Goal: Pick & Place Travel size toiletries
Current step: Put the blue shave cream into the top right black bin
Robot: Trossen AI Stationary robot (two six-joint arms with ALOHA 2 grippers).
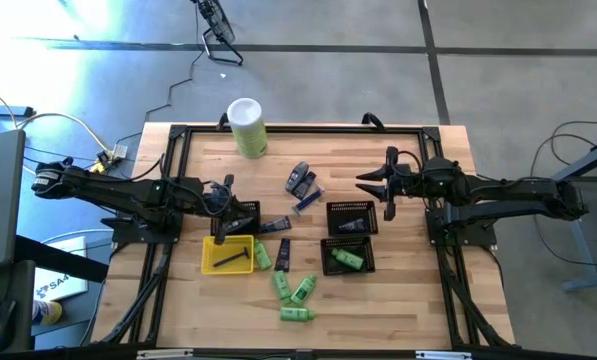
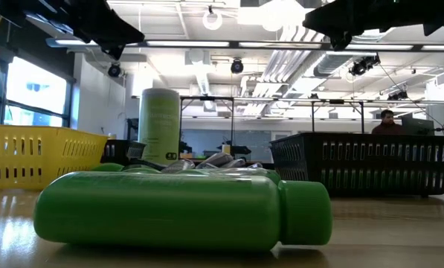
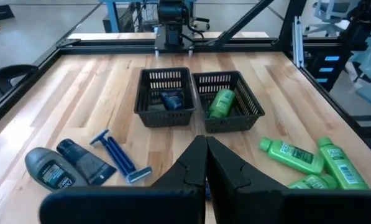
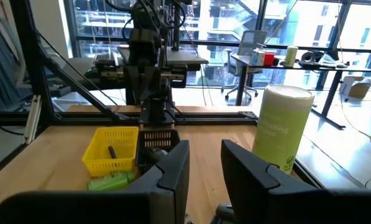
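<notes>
The left gripper [image 1: 218, 226] hung pressed together and empty at left centre of the high view, above the yellow tray [image 1: 210, 262]. The right gripper [image 1: 387, 185], at right centre above the table [image 1: 398, 300], stood slightly spread, holding nothing. 4 green bottles [image 1: 293, 294] lay at lower centre, 1 green bottle [image 1: 348, 260] sat in a basket [image 1: 326, 262], and dark tubes [image 1: 298, 180] lay near upper centre.

Right gripper [image 4: 204, 165] — jaws parted, empty — above the wooden surface [image 4: 48, 149]; yellow tray [image 4: 110, 149], green bottle [image 4: 110, 182] and pale-green canister [image 4: 283, 127] beyond.

clear: bare wood along near table edge [image 1: 378, 325] | blocked: centre, mesh baskets [image 1: 350, 236], yellow tray [image 1: 228, 253]
</notes>
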